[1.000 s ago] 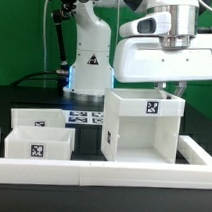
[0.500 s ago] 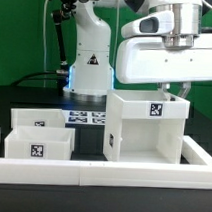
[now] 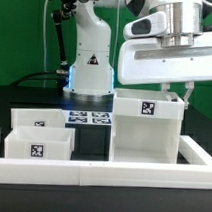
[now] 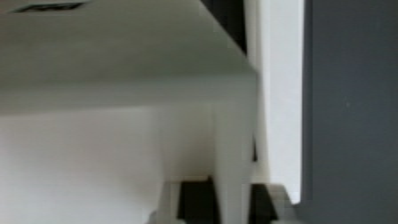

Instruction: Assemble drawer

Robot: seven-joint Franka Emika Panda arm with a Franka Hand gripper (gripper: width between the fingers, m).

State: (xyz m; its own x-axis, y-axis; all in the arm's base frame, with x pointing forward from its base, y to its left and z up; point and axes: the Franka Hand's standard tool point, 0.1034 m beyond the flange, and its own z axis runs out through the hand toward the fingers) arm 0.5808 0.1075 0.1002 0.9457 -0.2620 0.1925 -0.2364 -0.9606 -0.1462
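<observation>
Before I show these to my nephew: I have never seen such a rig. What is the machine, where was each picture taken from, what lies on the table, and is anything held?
The machine is a white robot arm on a black table, ending in a two-finger gripper at the exterior view's right. One picture comes from a camera off the arm; the other from a camera on its wrist, looking along the fingers. On the table stand a tall boxy white plastic case, two small open-topped white trays bearing square tags, a flat white marker board and a long low white border rail. The gripper appears shut on a wall of the case: the wrist view shows a thin white wall between the dark fingers.
</observation>
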